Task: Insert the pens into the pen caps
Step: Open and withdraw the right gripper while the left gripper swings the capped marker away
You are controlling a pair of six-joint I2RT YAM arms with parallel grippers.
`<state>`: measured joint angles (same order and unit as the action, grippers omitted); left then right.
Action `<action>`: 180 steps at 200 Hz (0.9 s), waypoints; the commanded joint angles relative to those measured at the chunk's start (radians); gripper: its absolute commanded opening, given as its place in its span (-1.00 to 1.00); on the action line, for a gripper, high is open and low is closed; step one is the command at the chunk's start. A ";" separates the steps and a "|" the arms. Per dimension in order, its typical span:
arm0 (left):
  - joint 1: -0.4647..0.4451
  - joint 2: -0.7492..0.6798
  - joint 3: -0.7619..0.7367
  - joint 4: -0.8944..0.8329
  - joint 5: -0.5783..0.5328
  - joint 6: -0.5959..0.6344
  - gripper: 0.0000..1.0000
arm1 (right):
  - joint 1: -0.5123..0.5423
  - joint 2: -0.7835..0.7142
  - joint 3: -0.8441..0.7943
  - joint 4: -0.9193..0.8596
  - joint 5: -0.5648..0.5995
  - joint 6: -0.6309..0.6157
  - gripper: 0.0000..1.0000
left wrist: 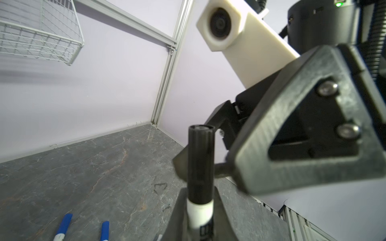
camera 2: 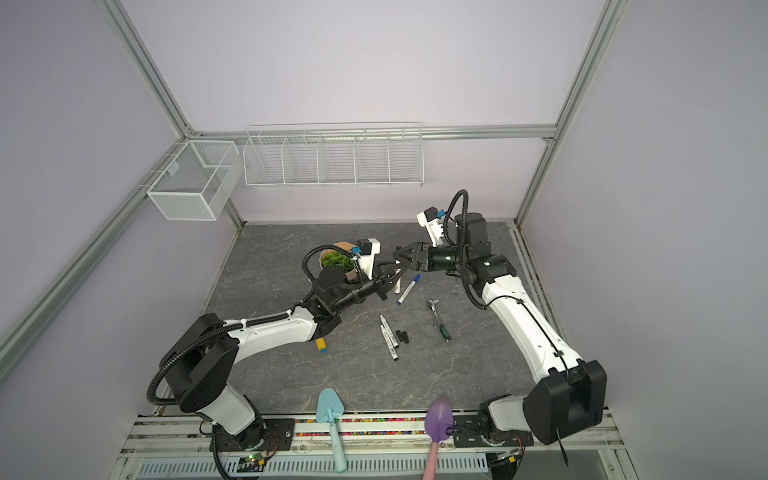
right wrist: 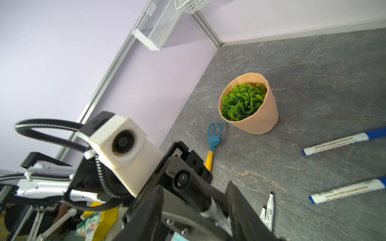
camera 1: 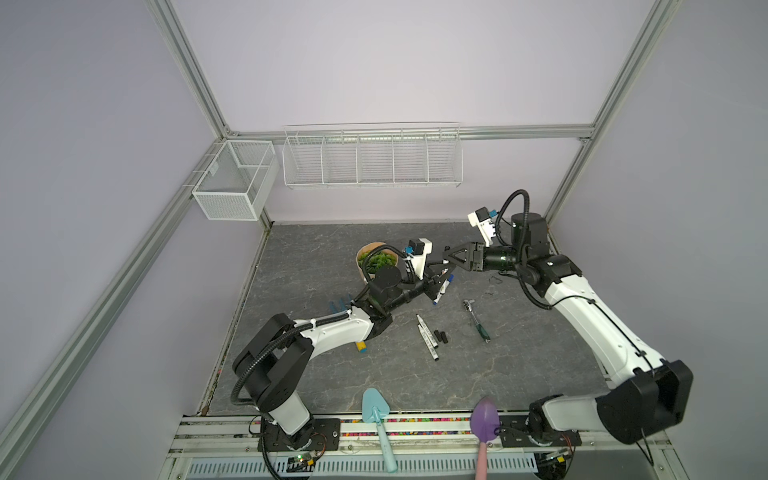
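**Top views.**
- Surface: grey, stone-patterned.
- Wire rack: five bays, on the back wall at 12 o'clock.
- Mesh box: two compartments, on the frame at 10 o'clock.
- Plant pot: tan, holding green leaves, at 11 o'clock from the surface's middle.
- Left gripper and right gripper: they meet tip to tip above the surface, at 3 o'clock from the pot.
- Two blue-capped pens: lying on the surface under the grippers.
- Two uncapped pens: side by side near the middle.
- Loose black pen caps: close together, just at 3 o'clock from the uncapped pens. Two can be made out.
- Ratchet: green handle, farther out toward 3 o'clock.
- Teal trowel and purple trowel: at the 6 o'clock edge.

**Left wrist view.**
- Held pen: white barrel, with the left jaws closed tight on it.
- Fitted black cap: on the held pen's free end.
- The right gripper's black frame stands close against the fitted cap.

**Right wrist view.**
- Right jaws: parted, with the held pen's capped end between them. They grip nothing.
- Rake: blue tines and yellow handle, lying just beside the pot.
- The blue-capped pens and the uncapped pens lie on the surface beyond the jaws.
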<state>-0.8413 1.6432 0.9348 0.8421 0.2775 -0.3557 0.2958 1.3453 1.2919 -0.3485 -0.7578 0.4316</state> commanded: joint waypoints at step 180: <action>0.182 0.455 0.609 -1.090 -0.349 0.143 -1.00 | -0.057 -0.025 -0.086 -0.234 0.233 -0.013 -0.08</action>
<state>-0.6636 2.0472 1.4815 -0.1192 -0.0345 -0.2016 0.2417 1.3060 1.2079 -0.5636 -0.5247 0.4370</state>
